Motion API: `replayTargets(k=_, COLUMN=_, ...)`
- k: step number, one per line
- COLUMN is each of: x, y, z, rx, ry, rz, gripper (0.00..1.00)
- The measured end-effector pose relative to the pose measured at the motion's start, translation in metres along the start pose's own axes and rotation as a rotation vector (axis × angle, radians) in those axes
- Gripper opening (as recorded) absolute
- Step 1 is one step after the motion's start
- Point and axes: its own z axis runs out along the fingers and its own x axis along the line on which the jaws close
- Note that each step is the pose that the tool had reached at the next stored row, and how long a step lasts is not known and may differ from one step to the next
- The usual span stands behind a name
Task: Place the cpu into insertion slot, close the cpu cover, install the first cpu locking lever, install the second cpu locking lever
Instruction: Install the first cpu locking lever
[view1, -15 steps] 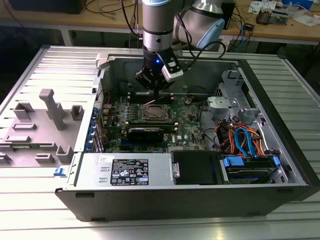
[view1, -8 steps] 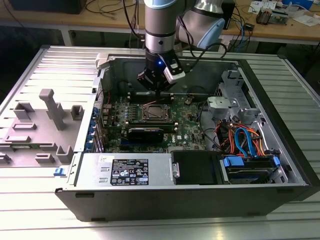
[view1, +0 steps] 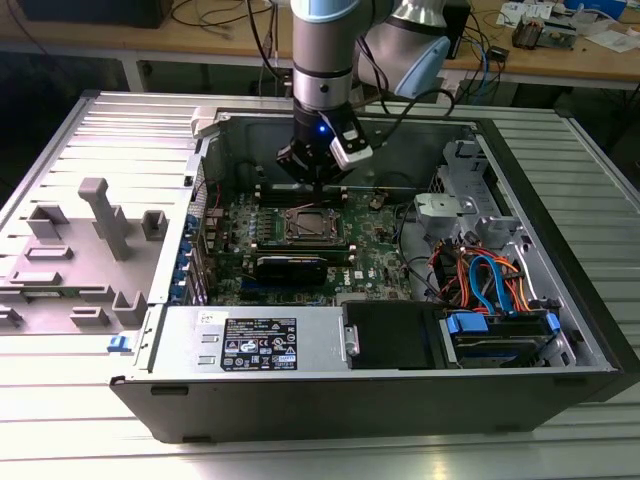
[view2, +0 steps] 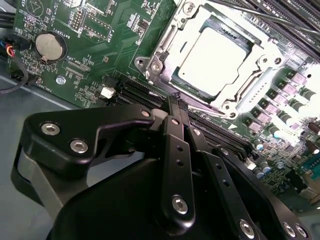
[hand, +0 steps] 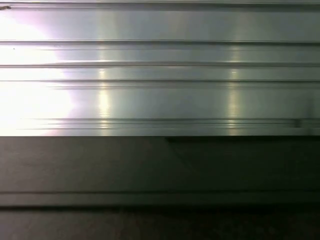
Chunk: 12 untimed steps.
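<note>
Exterior view: an open computer case (view1: 560, 330) lies on its side on a ribbed metal table (view1: 90, 130); the green motherboard (view1: 375, 262) occupies the case floor; the arm (view1: 325, 50) descends from above, and the gripper (view1: 312, 170) hangs over the board's far edge, just beyond the insertion slot (view1: 305, 226); the slot sits near the board's centre, with a long black card (view1: 292, 266) lying just on its near side; a grey plastic fixture (view1: 95, 240) stands on the table at the exterior view's left; a bundle of orange and blue cables (view1: 490, 280) fills the case at the exterior view's right; a workbench (view1: 560, 55) runs behind the table.

Second wrist view: the gripper (view2: 176, 102) has its black fingers (view2: 179, 145) drawn together, tips meeting, with nothing between them; the tips hover apart from the socket, over the black memory slots (view2: 140, 92) beside it; the cpu (view2: 212, 55) lies flat inside the insertion slot, its pale metal top exposed; the cpu cover (view2: 172, 47) frames the chip, lying down around it; a round coin battery (view2: 51, 46) sits on the board well apart from the socket.

First wrist view: ribbed bright metal (hand: 160, 70) spans the field, with a dark panel (hand: 160, 170) adjoining it.
</note>
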Motion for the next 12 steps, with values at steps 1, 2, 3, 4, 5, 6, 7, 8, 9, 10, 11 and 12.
replayTargets(k=1, x=-0.0001, y=0.0000, z=0.0005, rx=-0.0001, ry=0.0000, rz=0.000, gripper=0.11)
replayTargets(k=2, x=-0.0003, y=0.0000, z=0.0010, rx=0.0000, ry=0.0000, rz=0.001, gripper=0.11)
replayTargets(k=3, x=-0.0003, y=0.0000, z=0.0015, rx=0.0000, ry=0.0000, rz=0.001, gripper=0.11)
replayTargets(k=4, x=-0.0005, y=0.0000, z=0.0024, rx=0.0000, ry=0.0001, rz=0.001, gripper=0.11)
replayTargets(k=5, x=-0.0007, y=0.0000, z=0.0029, rx=0.0002, ry=0.0002, rz=0.001, gripper=0.11)
replayTargets(k=6, x=-0.0010, y=0.0001, z=0.0041, rx=0.0001, ry=0.0001, rz=0.001, gripper=0.11)
replayTargets(k=7, x=-0.0013, y=0.0001, z=0.0048, rx=0.0001, ry=0.0002, rz=0.002, gripper=0.11)
replayTargets(k=8, x=-0.0017, y=0.0001, z=0.0053, rx=0.0001, ry=0.0002, rz=0.001, gripper=0.11)
replayTargets(k=9, x=-0.0021, y=0.0001, z=0.0057, rx=0.0000, ry=0.0002, rz=0.001, gripper=0.11)
replayTargets(k=10, x=-0.0026, y=0.0001, z=0.0061, rx=0.0001, ry=0.0005, rz=0.002, gripper=0.11)
replayTargets(k=11, x=-0.0032, y=0.0001, z=0.0064, rx=0.0001, ry=0.0010, rz=0.002, gripper=0.11)
replayTargets(k=12, x=-0.0034, y=0.0001, z=0.0065, rx=0.0002, ry=0.0014, rz=0.003, gripper=0.11)
